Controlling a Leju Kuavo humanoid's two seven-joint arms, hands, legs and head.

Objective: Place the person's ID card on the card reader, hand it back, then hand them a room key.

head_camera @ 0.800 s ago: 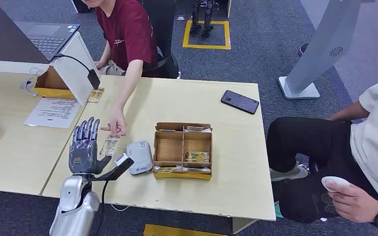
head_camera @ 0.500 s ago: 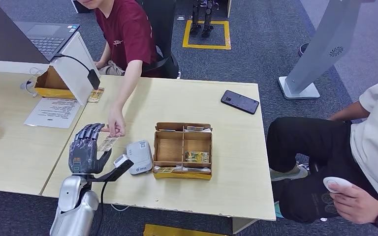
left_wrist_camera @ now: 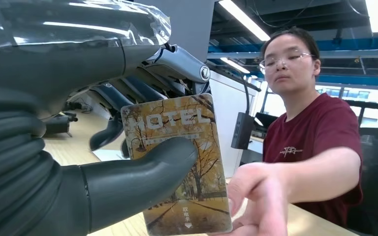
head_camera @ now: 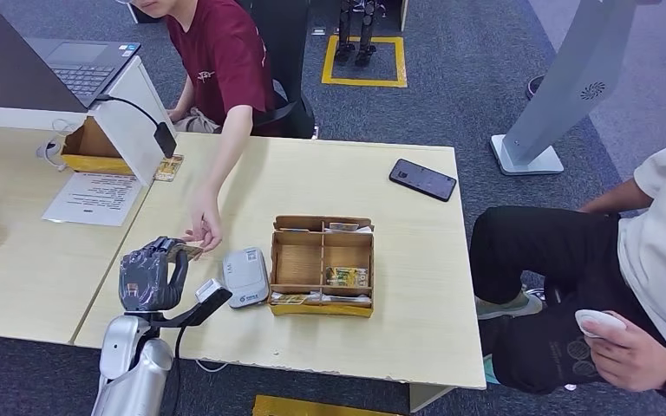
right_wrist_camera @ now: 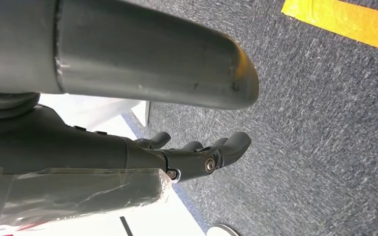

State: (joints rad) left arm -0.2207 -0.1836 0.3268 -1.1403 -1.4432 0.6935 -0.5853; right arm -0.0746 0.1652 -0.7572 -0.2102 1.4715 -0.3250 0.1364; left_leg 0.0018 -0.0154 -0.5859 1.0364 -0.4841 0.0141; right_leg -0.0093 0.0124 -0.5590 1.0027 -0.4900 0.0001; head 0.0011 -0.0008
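- We are closing our left hand (head_camera: 149, 276) around a card (left_wrist_camera: 179, 164) printed with "HOTEL": the thumb is pressing across its face and the fingers are backing it from behind.
- The person's hand (head_camera: 201, 230) is touching the card's far edge, so we are judging this a handover, with the card passing from the person to us.
- The card is being held upright above the table (head_camera: 381, 186), just beside the card reader (head_camera: 245, 276), which is lying within easy reach of both of us.
- The wooden box (head_camera: 322, 265) is standing just past the reader; more cards are lying in its compartments, probably the room keys.
- From the head view, the card is showing nearly edge-on between our curled fingers and the person's hand.
- In the wrist view the card's lower corner is being cut off, and its small print is too fine to read.
- Our right hand (right_wrist_camera: 202, 155) is hanging over the carpet, fingers loosely curled and holding nothing.
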